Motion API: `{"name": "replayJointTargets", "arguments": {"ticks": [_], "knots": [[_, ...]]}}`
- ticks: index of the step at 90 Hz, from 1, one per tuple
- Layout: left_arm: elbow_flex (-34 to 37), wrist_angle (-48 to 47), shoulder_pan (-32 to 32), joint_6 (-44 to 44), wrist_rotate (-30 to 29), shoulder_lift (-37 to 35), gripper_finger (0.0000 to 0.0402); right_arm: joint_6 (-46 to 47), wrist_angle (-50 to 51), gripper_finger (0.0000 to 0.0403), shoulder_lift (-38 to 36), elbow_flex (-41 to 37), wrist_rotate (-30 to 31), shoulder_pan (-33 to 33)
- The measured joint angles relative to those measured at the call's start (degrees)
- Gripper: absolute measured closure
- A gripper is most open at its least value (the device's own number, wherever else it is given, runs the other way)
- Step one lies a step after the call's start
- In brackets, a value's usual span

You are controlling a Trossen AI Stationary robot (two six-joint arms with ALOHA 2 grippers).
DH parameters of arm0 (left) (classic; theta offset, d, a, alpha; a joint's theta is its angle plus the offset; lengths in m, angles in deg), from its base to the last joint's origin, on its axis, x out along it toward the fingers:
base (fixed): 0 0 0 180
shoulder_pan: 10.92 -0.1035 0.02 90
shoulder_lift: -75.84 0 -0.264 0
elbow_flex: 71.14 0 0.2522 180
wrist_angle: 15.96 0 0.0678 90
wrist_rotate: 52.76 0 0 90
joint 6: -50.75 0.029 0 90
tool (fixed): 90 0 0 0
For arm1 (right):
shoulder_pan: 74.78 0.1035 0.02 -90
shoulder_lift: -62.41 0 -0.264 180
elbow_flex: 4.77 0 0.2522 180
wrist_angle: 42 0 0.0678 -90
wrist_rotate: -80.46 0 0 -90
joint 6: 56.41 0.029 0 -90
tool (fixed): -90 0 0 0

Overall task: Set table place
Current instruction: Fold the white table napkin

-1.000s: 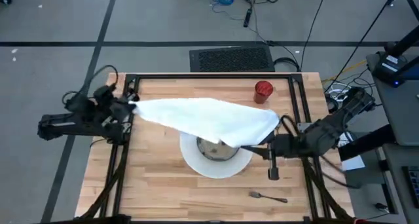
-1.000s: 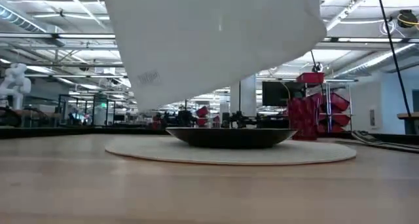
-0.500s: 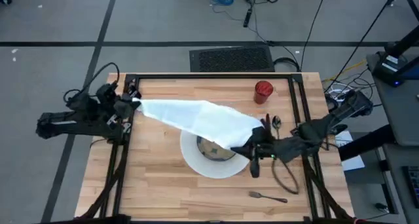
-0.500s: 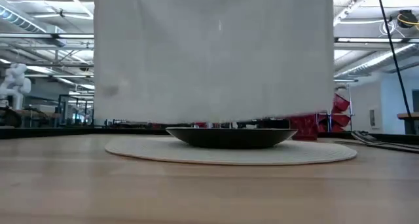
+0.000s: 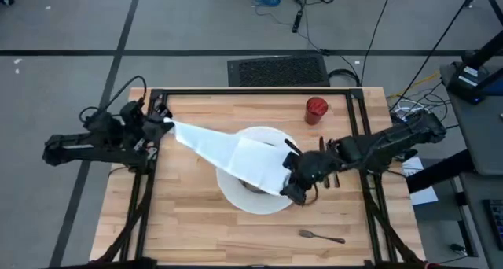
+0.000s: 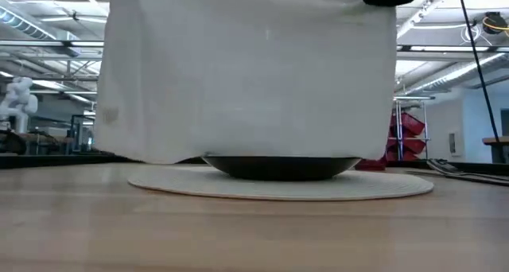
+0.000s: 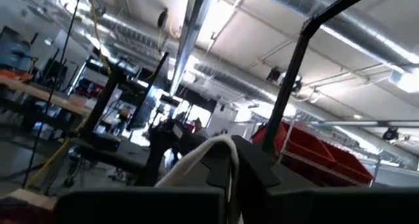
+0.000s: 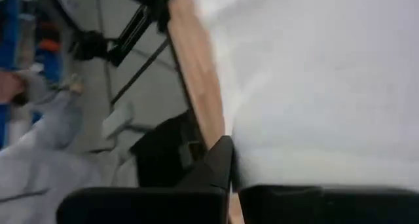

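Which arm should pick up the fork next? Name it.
Right. The fork lies near the table's right front corner, on the right gripper's side; the left gripper holds the napkin at the far-left edge.

Napkin hid most of the bowl and much of the plate

From above, the white napkin (image 5: 236, 152) covered most of the bowl and the middle of the plate (image 5: 271, 200); the right gripper (image 5: 292, 192) masked the plate's rim. At table height, the napkin ran off the top edge, and all of the red cup but its base, the fork and the spoon were out of sight.
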Motion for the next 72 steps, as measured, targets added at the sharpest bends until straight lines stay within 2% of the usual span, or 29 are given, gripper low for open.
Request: {"name": "replayJointTargets", "arguments": {"ticks": [11,19,30,44,55,72], "knots": [[0.0,-0.9,0.0,0.4,0.0,2.7,0.0401,-6.5,-2.6,0.0403,-0.6,0.0,-9.1,-5.9],[0.0,-0.9,0.0,1.8,-0.4,4.6,0.0401,-10.2,-2.1,0.0403,-2.6,0.0,-6.5,-11.2],[0.0,-1.2,0.0,4.7,-2.6,6.1,0.0401,-9.6,-1.3,0.0403,-4.6,0.0,-3.2,-19.8],[0.0,-4.0,0.0,8.6,-9.5,6.5,0.0401,-8.5,3.8,0.0403,-3.7,0.1,-11.2,-28.6],[0.0,-5.6,0.0,9.2,-10.8,8.0,0.0402,-9.8,5.6,0.0403,0.4,0.0,-20.4,-28.4],[0.0,-5.2,0.1,8.8,-10.4,11.8,0.0401,-8.8,-7.0,0.0403,7.6,0.1,-35.6,-23.3]]}}
